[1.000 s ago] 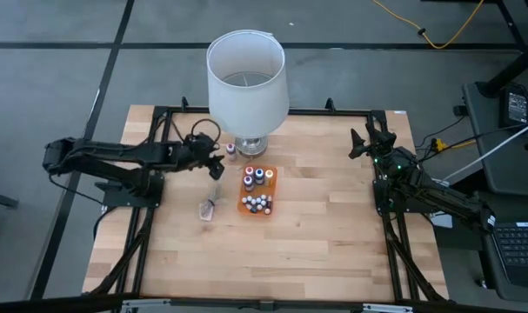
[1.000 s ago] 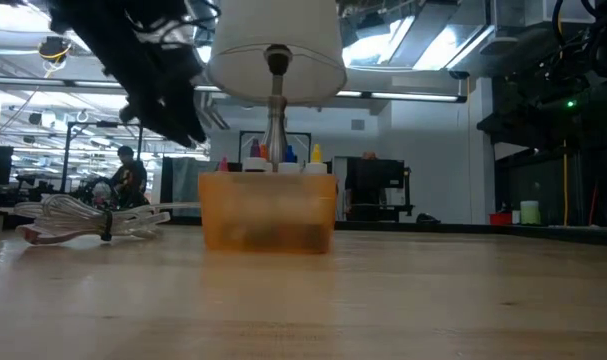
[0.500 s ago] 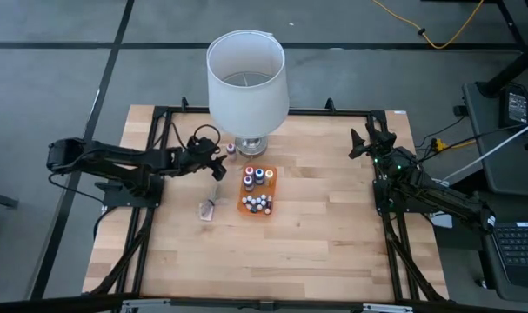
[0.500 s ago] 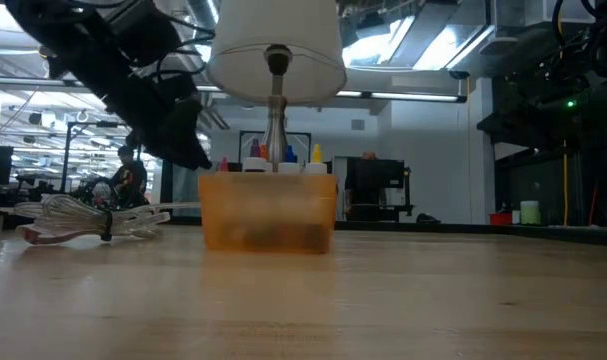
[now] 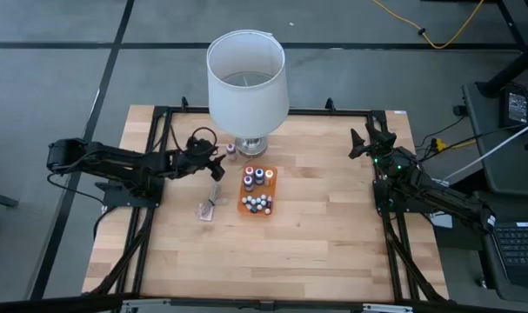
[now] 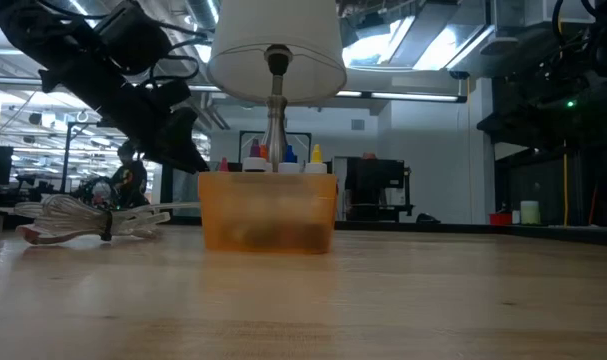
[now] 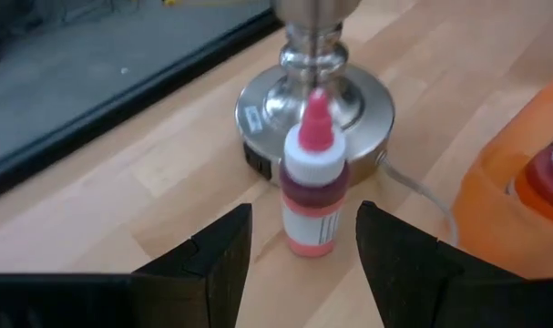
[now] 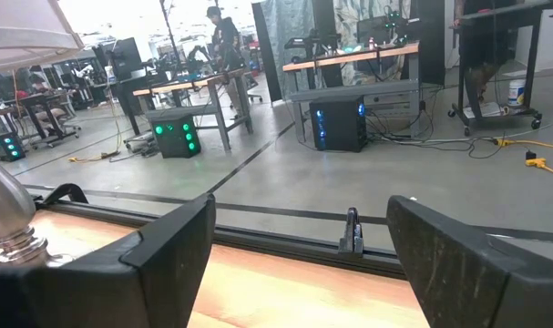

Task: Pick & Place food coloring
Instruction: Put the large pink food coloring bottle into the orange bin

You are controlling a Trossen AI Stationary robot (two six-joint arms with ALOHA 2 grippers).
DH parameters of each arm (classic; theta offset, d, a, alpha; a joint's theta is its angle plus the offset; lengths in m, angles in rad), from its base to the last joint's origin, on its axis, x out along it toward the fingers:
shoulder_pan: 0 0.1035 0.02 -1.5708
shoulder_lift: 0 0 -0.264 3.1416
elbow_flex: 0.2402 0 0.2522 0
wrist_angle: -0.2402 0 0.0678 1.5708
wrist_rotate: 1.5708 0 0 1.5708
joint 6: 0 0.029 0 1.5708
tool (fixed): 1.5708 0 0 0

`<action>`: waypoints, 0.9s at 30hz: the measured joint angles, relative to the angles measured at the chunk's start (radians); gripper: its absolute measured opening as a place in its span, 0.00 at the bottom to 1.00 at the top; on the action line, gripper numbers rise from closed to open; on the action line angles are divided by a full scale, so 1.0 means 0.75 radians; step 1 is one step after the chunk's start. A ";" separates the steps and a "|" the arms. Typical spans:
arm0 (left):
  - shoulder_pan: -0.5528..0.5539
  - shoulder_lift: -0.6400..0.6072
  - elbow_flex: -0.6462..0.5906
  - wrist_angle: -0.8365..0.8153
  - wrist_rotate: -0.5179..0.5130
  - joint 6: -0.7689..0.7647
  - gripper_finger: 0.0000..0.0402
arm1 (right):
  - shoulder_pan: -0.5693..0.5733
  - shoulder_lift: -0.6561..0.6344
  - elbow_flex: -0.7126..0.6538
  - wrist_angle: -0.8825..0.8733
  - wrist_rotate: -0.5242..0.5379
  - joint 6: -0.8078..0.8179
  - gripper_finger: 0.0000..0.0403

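Note:
A lone food coloring bottle (image 7: pixel 312 187), red with a pink tip, stands upright on the table (image 5: pixel 316 252) against the lamp's silver base (image 7: pixel 317 100); in the high view this bottle (image 5: pixel 230 149) is left of that base. My left gripper (image 7: pixel 303 214) is open, one finger on either side of the bottle and just short of it, touching nothing. The other bottles (image 5: pixel 257 189) stand in the orange tray (image 5: pixel 270 193), and their caps (image 6: pixel 283 155) show above the tray (image 6: pixel 268 212) in the low view. My right gripper (image 8: pixel 303 237) waits open at the table's far right (image 5: pixel 368 141).
A tall lamp with a white shade (image 5: pixel 246 80) stands at the far middle of the table, its cord running beside the tray. The bundled clear-white cord (image 5: pixel 210 207) lies left of the tray. Bare wood spreads across the near half. A black frame (image 5: pixel 394 252) rims the table.
My left gripper has come down toward the table, staying open by the lone bottle. The bottle, the tray and the bundled cord have kept their places.

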 joint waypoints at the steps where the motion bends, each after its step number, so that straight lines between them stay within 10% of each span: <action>1: 0.000 0.000 0.000 0.019 0.000 0.025 0.47 | 0.000 0.000 0.000 0.000 0.000 0.000 0.80; 27: 0.081 0.210 0.055 0.223 0.051 0.079 0.52 | 0.000 0.000 0.000 0.000 0.000 0.000 0.80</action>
